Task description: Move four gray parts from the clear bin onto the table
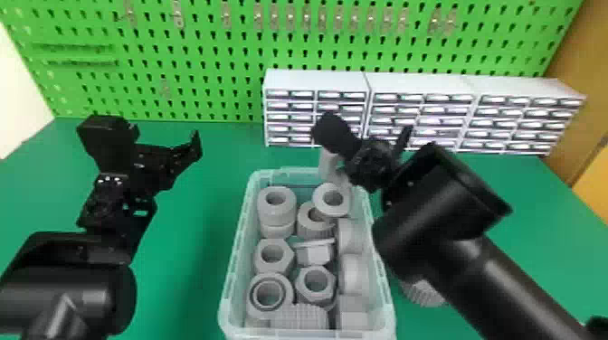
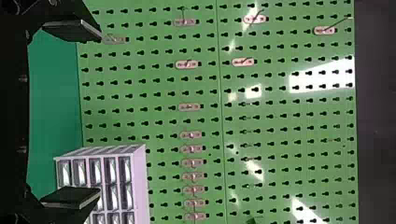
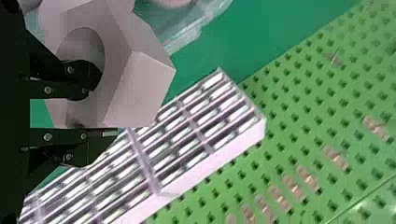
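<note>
In the head view my left gripper (image 1: 181, 156) is parked left of the clear bin (image 1: 228, 280); in the left wrist view the same gripper (image 2: 88, 114) stands open and holds nothing. My right gripper (image 1: 368, 158) is above the bin's far right corner, shut on a gray part (image 1: 328, 163) that it partly covers. In the right wrist view this gripper (image 3: 105, 106) has one finger inside the hole of the six-sided gray part (image 3: 140, 86) and the other outside its wall. Several gray parts (image 1: 276, 201) lie in the bin. Another ribbed gray part (image 1: 423, 293) rests on the table right of the bin.
White drawer cabinets (image 1: 407, 83) stand at the back of the green table (image 1: 190, 253), against a green pegboard (image 1: 203, 59). The right forearm crosses over the table on the bin's right side, partly above the part there.
</note>
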Action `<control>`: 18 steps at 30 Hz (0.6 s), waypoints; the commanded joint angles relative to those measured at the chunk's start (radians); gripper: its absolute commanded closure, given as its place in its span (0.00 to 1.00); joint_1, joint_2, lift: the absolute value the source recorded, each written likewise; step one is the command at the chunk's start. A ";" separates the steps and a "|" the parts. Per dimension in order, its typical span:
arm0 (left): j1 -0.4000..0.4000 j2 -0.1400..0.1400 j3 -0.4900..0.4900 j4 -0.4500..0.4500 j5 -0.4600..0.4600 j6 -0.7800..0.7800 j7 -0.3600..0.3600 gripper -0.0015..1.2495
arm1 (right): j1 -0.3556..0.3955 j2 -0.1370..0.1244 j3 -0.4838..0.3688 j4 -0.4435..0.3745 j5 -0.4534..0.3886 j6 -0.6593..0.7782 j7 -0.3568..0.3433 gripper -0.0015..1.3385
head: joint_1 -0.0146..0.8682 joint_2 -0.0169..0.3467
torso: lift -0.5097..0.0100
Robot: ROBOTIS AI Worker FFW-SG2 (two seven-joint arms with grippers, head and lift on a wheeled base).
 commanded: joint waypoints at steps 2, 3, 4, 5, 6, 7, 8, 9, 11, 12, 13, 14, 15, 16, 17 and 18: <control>0.000 0.000 0.000 -0.001 0.000 0.000 0.000 0.09 | 0.052 -0.011 -0.105 -0.046 0.038 0.035 0.000 0.88 | 0.79 0.12 | 0.89; 0.000 0.000 0.000 -0.001 0.000 0.000 0.000 0.09 | 0.058 -0.011 -0.118 -0.050 0.043 0.038 0.000 0.88 | 0.79 0.12 | 0.89; -0.001 0.000 -0.003 -0.001 0.000 0.000 0.000 0.09 | 0.069 -0.014 -0.137 -0.058 0.054 0.043 0.000 0.88 | 0.79 0.12 | 0.89; -0.003 0.000 -0.006 -0.001 0.000 0.000 0.000 0.09 | 0.076 -0.014 -0.151 -0.061 0.061 0.048 0.000 0.88 | 0.79 0.12 | 0.89; -0.005 0.000 -0.008 -0.001 0.000 0.000 0.000 0.09 | 0.084 -0.016 -0.167 -0.064 0.065 0.051 0.000 0.88 | 0.79 0.12 | 0.89; -0.005 0.002 -0.009 -0.001 0.000 0.000 0.000 0.09 | 0.093 -0.016 -0.183 -0.067 0.068 0.055 0.000 0.88 | 0.79 0.12 | 0.89; -0.005 0.002 -0.009 -0.001 0.000 0.002 0.000 0.09 | 0.101 -0.013 -0.201 -0.067 0.072 0.057 0.000 0.88 | 0.79 0.12 | 0.89; -0.005 0.002 -0.008 -0.001 0.000 0.000 0.000 0.09 | 0.109 -0.011 -0.215 -0.067 0.075 0.058 0.000 0.88 | 0.79 0.12 | 0.89; -0.005 0.002 -0.006 -0.001 0.000 0.000 0.000 0.09 | 0.126 -0.008 -0.243 -0.067 0.084 0.061 0.000 0.88 | 0.79 0.12 | 0.89; -0.005 0.002 -0.006 -0.001 0.001 0.002 -0.002 0.09 | 0.133 -0.004 -0.258 -0.067 0.088 0.061 0.000 0.88 | 0.79 0.12 | 0.89; -0.005 0.002 -0.006 -0.001 0.001 0.000 -0.002 0.09 | 0.141 -0.002 -0.270 -0.067 0.089 0.061 0.000 0.88 | 0.79 0.12 | 0.89; -0.005 0.002 -0.006 -0.001 0.001 0.000 0.000 0.09 | 0.147 0.000 -0.284 -0.067 0.089 0.063 -0.001 0.88 | 0.79 0.12 | 0.89; -0.006 0.002 -0.008 -0.001 0.001 0.002 -0.002 0.09 | 0.153 0.001 -0.296 -0.067 0.089 0.064 -0.001 0.88 | 0.79 0.12 | 0.89; -0.009 0.002 -0.009 -0.001 0.001 0.002 -0.002 0.09 | 0.162 0.004 -0.312 -0.064 0.089 0.064 -0.005 0.88 | 0.79 0.12 | 0.89; -0.009 0.002 -0.011 -0.001 0.001 0.002 -0.002 0.09 | 0.168 0.006 -0.322 -0.063 0.088 0.064 -0.006 0.88 | 0.79 0.12 | 0.89; -0.011 0.002 -0.011 -0.001 0.001 0.002 -0.002 0.09 | 0.178 0.009 -0.335 -0.060 0.089 0.066 -0.008 0.88 | 0.79 0.12 | 0.89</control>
